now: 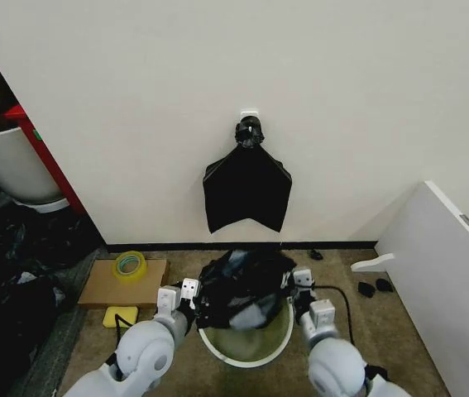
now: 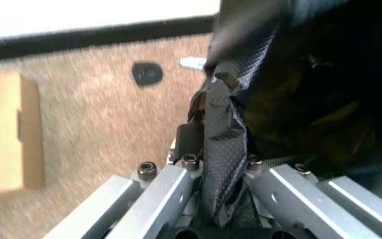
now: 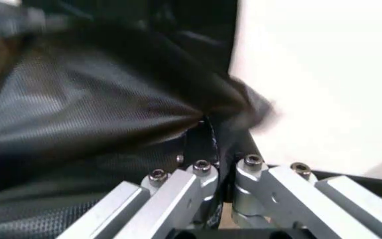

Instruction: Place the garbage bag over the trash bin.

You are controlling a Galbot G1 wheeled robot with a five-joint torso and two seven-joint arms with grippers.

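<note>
The crinkled black garbage bag (image 1: 242,285) hangs stretched between my two grippers, above the far half of the cream trash bin (image 1: 246,356). My left gripper (image 1: 194,291) is shut on the bag's left edge; the left wrist view shows the garbage bag (image 2: 221,149) pinched between the closed fingers (image 2: 171,189). On the other side, my right gripper (image 1: 298,285) is shut on the bag's right edge, and the garbage bag (image 3: 91,109) bunches into its fingers (image 3: 257,184). The bin's near rim and pale green inside show below the bag.
A flat black bundle (image 1: 246,192) hangs on the wall behind. A cardboard box (image 1: 125,283) with a tape roll (image 1: 130,265) lies left, a yellow block (image 1: 120,316) before it. A white board (image 1: 445,265) leans at right. A white tub (image 1: 11,169) stands far left.
</note>
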